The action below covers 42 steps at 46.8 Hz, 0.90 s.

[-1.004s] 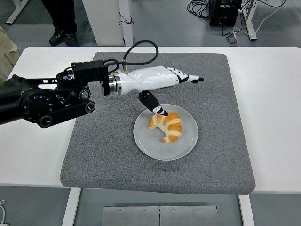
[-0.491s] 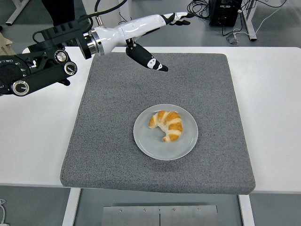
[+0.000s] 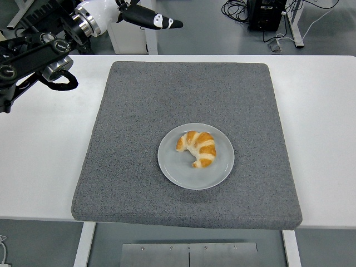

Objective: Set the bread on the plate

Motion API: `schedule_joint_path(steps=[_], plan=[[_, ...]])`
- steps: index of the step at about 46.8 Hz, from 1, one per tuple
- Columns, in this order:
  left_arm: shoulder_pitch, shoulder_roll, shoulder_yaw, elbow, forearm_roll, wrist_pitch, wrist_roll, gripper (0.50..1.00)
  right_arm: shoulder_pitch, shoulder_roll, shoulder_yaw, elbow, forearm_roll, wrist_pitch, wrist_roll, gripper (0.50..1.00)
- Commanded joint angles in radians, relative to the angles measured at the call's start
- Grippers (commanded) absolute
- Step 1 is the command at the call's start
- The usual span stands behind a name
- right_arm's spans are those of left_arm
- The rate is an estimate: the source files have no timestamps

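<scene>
A white table (image 3: 322,133) is stretching across the room in front of me, its near edge running along the bottom; a big grey mat (image 3: 139,139) is lying flat on it, covering most of the middle and leaving bare white strips showing to the left and right. A pale round plate (image 3: 172,167) is sitting on the mat, a little toward the near side of centre; it is carrying a croissant (image 3: 197,147).
</scene>
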Motion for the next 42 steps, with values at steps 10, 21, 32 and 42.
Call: schedule_joint_path(steps=[10,21,32,42], plan=[[0.044,-0.087,-0.002,0.174,-0.209,-0.031,0.016,0.969,0.000,0.000,0.000,0.000,0.000,0.000,0.000,1.000],[0.116,-0.163,-0.085,0.317,-0.273,-0.042,0.051,0.969,0.000,0.000,0.000,0.000,0.000,0.000,0.000,1.000],[0.205,-0.252,-0.313,0.469,-0.276,-0.122,0.080,0.969,0.000,0.000,0.000,0.000,0.000,0.000,0.000,1.000],[0.255,-0.295,-0.382,0.503,-0.331,-0.148,0.082,0.969,0.000,0.000,0.000,0.000,0.000,0.000,0.000,1.000]])
